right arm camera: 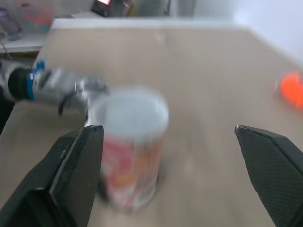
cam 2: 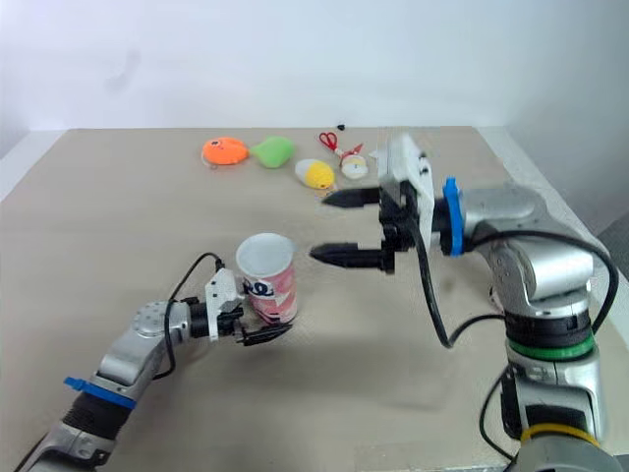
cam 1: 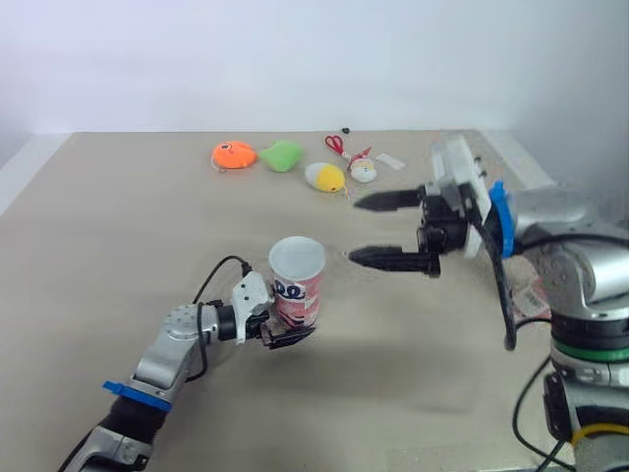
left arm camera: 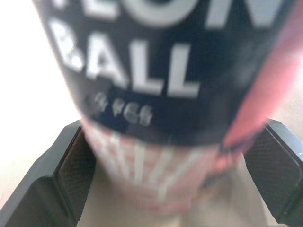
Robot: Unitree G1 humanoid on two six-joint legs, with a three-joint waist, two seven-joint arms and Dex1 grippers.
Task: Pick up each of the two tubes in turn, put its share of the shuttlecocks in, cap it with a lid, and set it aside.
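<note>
Step in hand, by judgement: the first tube is being gripped with its lid on. The tube [cam 1: 297, 282], pink and white with dark lettering, is standing upright near the middle of the table [cam 1: 118, 256], a little toward 7 o'clock from centre, with a white lid on its top. Whether its base is resting on the surface or just clear of it cannot be told. The left gripper [cam 1: 280, 323] is clamping the tube low on its wall; in the left wrist view both pads [left arm camera: 75, 175] are pressing against its sides. The right gripper [cam 1: 354, 230] is hovering at 3 o'clock of the tube, near it but apart, its two fingers spread wide, grasping nothing and touching nothing. At 12 o'clock, well apart from the tube, an orange toy [cam 1: 234, 154], a green toy [cam 1: 283, 154], a yellow toy [cam 1: 325, 177] and scissors [cam 1: 336, 146] are lying in a loose row. The next move calls for the free right gripper to swing around to the tube's far side and close on it while the left is keeping the tube steady and upright.
</note>
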